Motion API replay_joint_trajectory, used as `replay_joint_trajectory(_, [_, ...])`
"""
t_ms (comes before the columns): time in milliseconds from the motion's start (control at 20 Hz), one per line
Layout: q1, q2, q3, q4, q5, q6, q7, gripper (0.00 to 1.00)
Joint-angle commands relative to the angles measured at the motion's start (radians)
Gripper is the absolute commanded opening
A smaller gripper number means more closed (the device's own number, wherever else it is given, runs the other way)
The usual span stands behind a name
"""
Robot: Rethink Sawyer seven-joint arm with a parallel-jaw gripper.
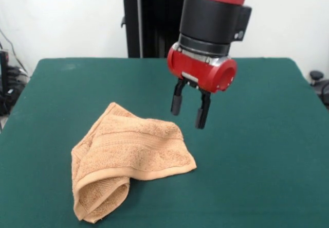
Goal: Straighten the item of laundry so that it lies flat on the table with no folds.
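Observation:
The orange-tan terry towel [128, 158] lies on the dark green table [257, 151] at the near left of the front view. It is folded over itself, with a rolled lump at its near left corner and a woven band across its middle. My gripper [189, 111] hangs from the red and black arm above the table, just right of and behind the towel's far right corner. Its two black fingers [177, 103] are spread apart and hold nothing. It does not touch the towel.
The black pedestal [149, 22] stands behind the table's far edge. Cables and dark equipment [7, 84] sit off the table's left side, and a dark object [318, 81] shows at the right edge.

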Motion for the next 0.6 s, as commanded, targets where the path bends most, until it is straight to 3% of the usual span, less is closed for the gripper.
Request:
replay_joint_trajectory(50, [-0.012, 0.115, 0.18, 0.133, 0.02, -0.065, 0.181, 1.0])
replay_joint_trajectory(600, [0.036, 0.216, 0.078, 0.08, 0.025, -0.126, 0.231, 1.0])
